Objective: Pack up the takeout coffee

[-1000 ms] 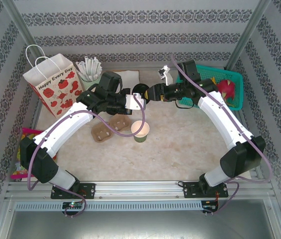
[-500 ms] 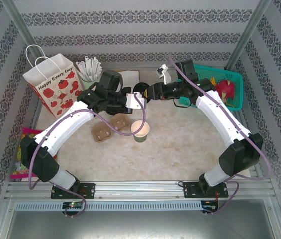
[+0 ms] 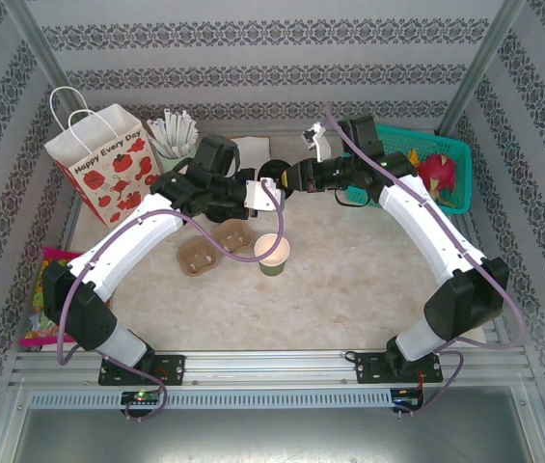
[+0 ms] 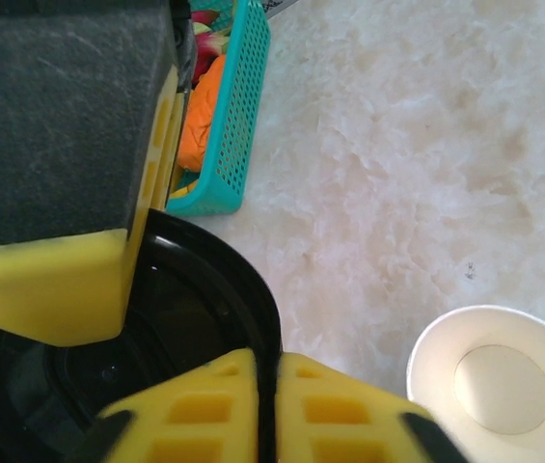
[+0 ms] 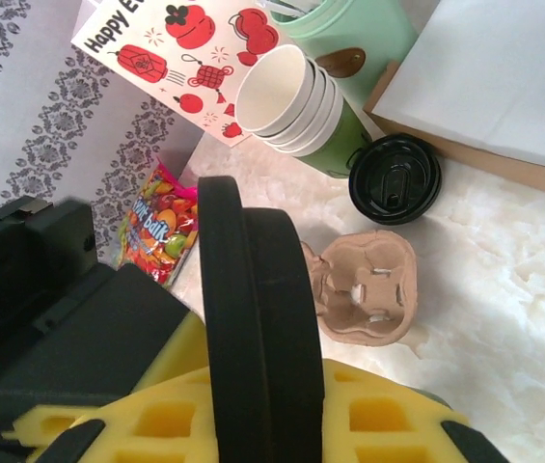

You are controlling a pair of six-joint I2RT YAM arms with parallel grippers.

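The cup (image 3: pixel 272 253) stands upright near the middle of the bench (image 3: pixel 368 289). It has no lid on. It is small and round. The outside is dark green paper and the inside is plain white. From the left wrist you can see down to its flat white bottom.

Its lid (image 4: pixel 195 318) is held off the bench, a little behind the cup, between the two arms. It is round, black, shiny plastic with a raised rim. The left jaws pinch the rim between yellow pads (image 4: pixel 216 415). The right jaws pinch the same lid from the other side. From the right wrist the lid shows edge-on, as a thick black band between two yellow waffle pads.

Just left of the cup lies a brown carrier (image 5: pixel 364 289) of rough pressed paper with round holes. A spare lid (image 5: pixel 395 178) lies flat beside a stack of cups (image 5: pixel 296 92) standing upright. A white paper bag (image 3: pixel 103 164) with red pictures stands far left. A teal mesh basket (image 3: pixel 441 154) sits far right. The bench is pale and blotchy like stone.
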